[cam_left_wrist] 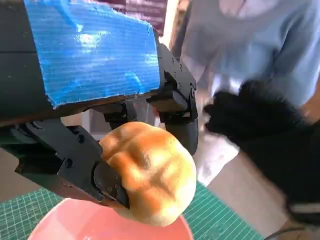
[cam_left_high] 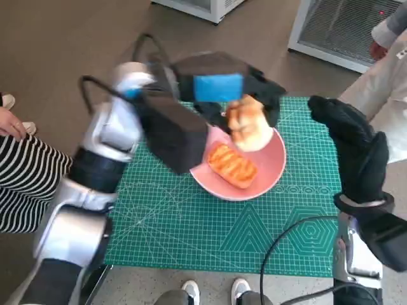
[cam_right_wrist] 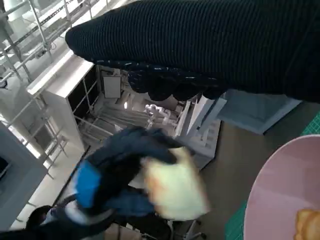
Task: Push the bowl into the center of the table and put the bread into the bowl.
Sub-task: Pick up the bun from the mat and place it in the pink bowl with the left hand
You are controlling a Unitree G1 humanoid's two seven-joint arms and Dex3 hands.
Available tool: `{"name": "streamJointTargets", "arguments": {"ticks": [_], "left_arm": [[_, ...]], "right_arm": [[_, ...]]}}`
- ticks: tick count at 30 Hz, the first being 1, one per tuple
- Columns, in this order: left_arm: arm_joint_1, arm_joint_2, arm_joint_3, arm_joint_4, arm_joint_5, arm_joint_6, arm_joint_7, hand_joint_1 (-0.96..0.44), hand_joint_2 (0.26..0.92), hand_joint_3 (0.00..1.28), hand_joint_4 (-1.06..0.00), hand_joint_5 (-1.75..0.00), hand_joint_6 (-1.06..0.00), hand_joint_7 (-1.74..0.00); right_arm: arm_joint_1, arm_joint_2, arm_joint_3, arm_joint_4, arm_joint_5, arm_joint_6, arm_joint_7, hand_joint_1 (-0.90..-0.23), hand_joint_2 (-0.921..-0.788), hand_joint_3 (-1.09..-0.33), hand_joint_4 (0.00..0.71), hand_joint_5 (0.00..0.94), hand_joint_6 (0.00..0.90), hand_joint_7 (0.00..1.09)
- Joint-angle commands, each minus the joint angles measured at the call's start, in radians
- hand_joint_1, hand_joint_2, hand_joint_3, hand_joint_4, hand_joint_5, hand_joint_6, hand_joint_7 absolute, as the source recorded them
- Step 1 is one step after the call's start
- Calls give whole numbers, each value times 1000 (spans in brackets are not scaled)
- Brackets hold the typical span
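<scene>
A pink bowl [cam_left_high: 270, 166] sits near the middle of the green mat, with a flat orange pastry [cam_left_high: 232, 165] lying inside it. My left hand [cam_left_high: 219, 89] grips a round golden bread roll [cam_left_high: 249, 124] and holds it above the bowl's far rim. The left wrist view shows the roll [cam_left_wrist: 152, 172] held between the black fingers [cam_left_wrist: 182, 112], just over the bowl's edge [cam_left_wrist: 65, 222]. My right hand [cam_left_high: 353, 143] hovers to the right of the bowl, raised off the mat, holding nothing. The right wrist view shows the glove [cam_right_wrist: 210, 45], the blurred roll [cam_right_wrist: 175, 187] and the bowl's rim [cam_right_wrist: 280, 185].
The green cutting mat [cam_left_high: 191, 222] covers the small table. A person in a striped garment [cam_left_high: 22, 181] sits at the left. Another person in white [cam_left_high: 381, 76] stands at the right rear. Feet [cam_left_high: 216, 291] show at the table's near edge. White cabinets [cam_left_high: 343, 25] stand behind.
</scene>
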Motion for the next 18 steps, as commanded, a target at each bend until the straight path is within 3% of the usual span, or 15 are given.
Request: {"name": "streamJointTargets", "arguments": {"ticks": [1,4,6,7,9,12,15,18], "left_arm": [[-43,-29,-37,67,63,-15,44,0,920,61,-719,-1041,-617,-1265],[-45,-48,-71,87,116,31,56,0,920,107,-656,-1128,-572,-1290],[-45,-55,-83,92,138,53,59,0,921,217,-489,-1294,-485,-1383],[-45,-60,-93,101,151,62,59,0,921,233,-465,-1318,-472,-1397],[-42,-69,-106,120,167,71,58,-13,847,198,-365,-675,-381,-843],[-32,-75,-121,131,188,71,74,-15,830,123,-344,-227,-388,-400],[-17,-75,-134,132,211,56,103,-17,817,80,-294,-74,-374,-209],[9,-69,-145,124,235,28,156,-59,797,51,-251,-24,-370,-128]], "right_arm": [[32,-1,-8,-3,-3,18,-10,-677,-921,-689,110,0,48,444],[34,1,-10,-10,-6,21,-16,-677,-921,-689,109,2,48,445],[36,2,-10,-14,-7,23,-19,-678,-921,-689,109,2,47,446],[37,3,-10,-16,-10,24,-22,-678,-921,-689,109,2,47,446],[39,4,-10,-20,-13,25,-28,-680,-921,-689,108,2,44,446],[42,5,-8,-26,-15,27,-34,-681,-921,-690,108,2,42,446],[43,6,-7,-30,-17,29,-39,-682,-921,-690,108,2,40,447],[42,6,-5,-30,-19,30,-43,-682,-921,-690,108,2,38,447]]}}
